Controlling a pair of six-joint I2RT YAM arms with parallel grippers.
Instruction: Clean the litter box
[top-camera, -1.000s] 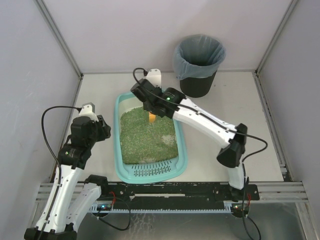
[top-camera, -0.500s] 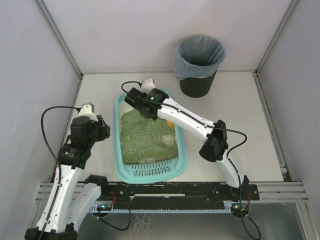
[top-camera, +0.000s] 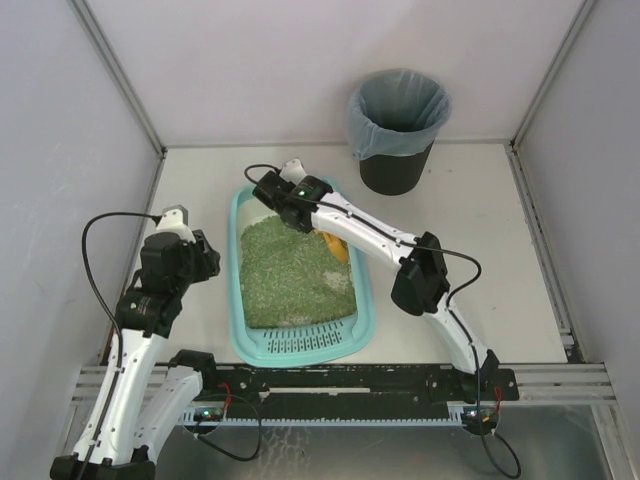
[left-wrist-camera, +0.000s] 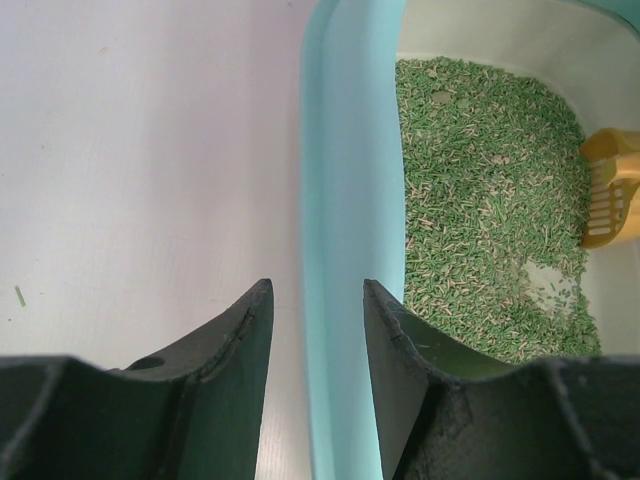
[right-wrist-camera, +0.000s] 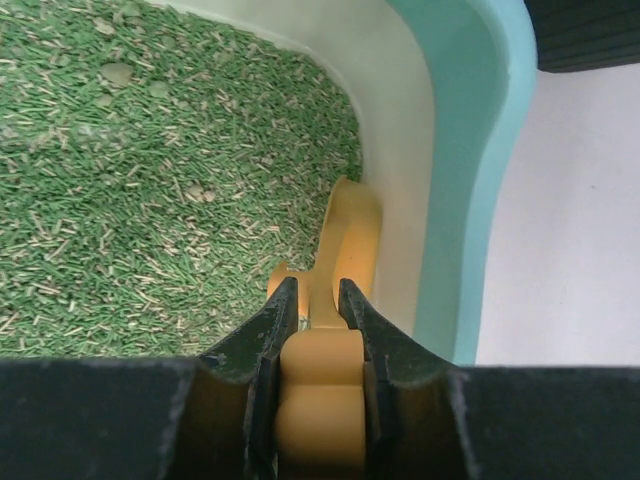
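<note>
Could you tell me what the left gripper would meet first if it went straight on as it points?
Likely the litter box rim, which lies just ahead of the left gripper; depth is unclear.

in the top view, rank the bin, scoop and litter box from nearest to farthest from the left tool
From the left tool:
1. litter box: its left rim lies right beside the tool.
2. scoop: across the litter, by the box's right inner wall.
3. bin: at the back of the table, right of the box.
</note>
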